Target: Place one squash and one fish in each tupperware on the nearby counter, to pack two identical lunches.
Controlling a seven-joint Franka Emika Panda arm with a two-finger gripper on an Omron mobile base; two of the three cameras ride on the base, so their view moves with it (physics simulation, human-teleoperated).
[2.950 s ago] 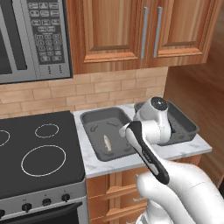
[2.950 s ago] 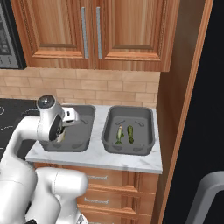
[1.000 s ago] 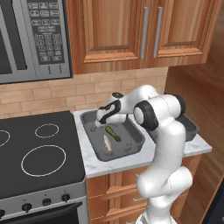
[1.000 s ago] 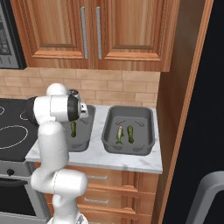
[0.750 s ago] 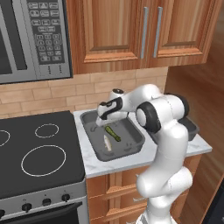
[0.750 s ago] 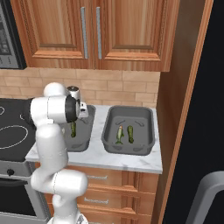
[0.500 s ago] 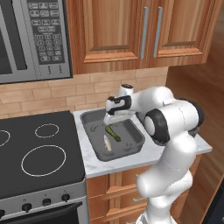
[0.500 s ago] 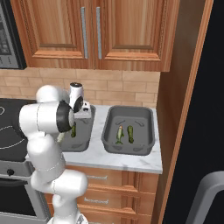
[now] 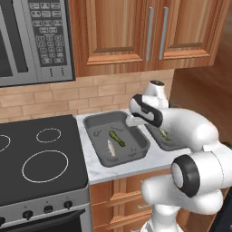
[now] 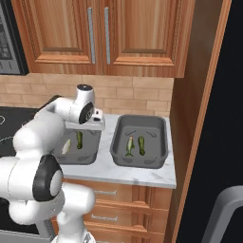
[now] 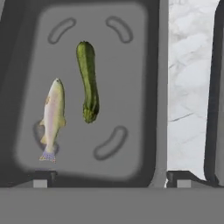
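The white arm bends up from the base and folds over at a dark elbow joint, its forearm reaching across to a hand held level and pointing straight down. The gripper (image 11: 109, 178) hangs with its two dark fingertips (image 11: 43, 176) spread wide apart, nothing between them. In the base views the hand's white block (image 9: 144, 110) sits at the end of the wrist, fingers hidden beneath it.

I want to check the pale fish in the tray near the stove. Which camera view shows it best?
The hand view: the pale fish lies whole and unblocked beside a squash, seen from above. The left base view shows the fish small but clear. In the right base view the fish shows small, just beside the arm.
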